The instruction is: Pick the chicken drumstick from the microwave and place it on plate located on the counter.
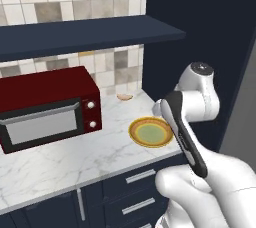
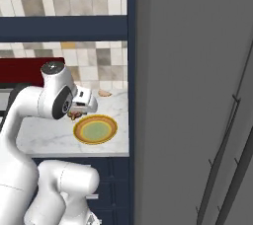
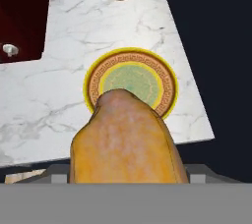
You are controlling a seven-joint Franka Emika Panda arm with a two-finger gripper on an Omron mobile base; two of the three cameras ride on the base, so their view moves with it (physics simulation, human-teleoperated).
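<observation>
Golden-brown drumstick (image 3: 123,142) clamped in our jaws, above the table (image 1: 75,157) | its long axis points ahead toward the plate (image 3: 130,83) | plate lies just beyond and below its tip | we judge lowering comes next

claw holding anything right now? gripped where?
Yes: the golden-brown roasted chicken drumstick, above the yellow-rimmed round plate. Its end nearest the claw is clamped; the exact grip point is hidden.

The plate (image 1: 150,132) lies on the counter (image 1: 60,162), right of the dark red appliance (image 1: 47,107).
</observation>
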